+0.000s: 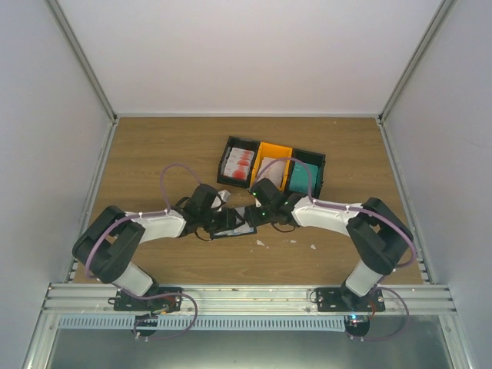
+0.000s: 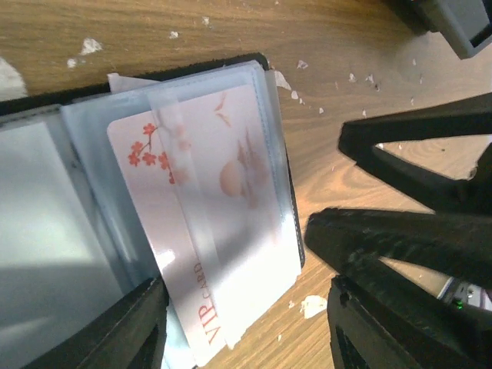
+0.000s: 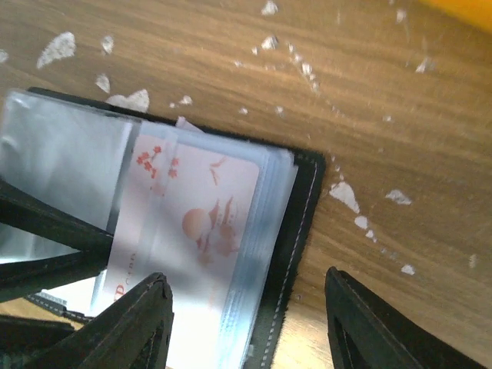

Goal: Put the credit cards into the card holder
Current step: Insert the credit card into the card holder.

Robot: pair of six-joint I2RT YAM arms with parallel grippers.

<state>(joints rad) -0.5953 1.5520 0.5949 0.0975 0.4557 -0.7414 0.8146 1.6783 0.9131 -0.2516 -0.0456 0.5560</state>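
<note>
Credit card (image 2: pixel 207 223), white with red blossoms, partly in card holder (image 3: pixel 304 207), left pincer (image 2: pixel 242 311) and right pincer (image 3: pixel 246 307) wide

The brown table top (image 1: pixel 154 154) looks like matt wood-grain laminate, littered with rough white paper-like scraps (image 2: pixel 314 306). The flat black folding card holder (image 3: pixel 301 215) has a matt, leather-like stitched cover. Its clear plastic sleeves (image 3: pixel 69 154) are glossy and hazy. The red-and-white plastic card (image 2: pixel 231 223) looks smooth and shiny. At one o'clock from the holder, the black and orange plastic trays (image 1: pixel 274 147) look smooth.
</note>
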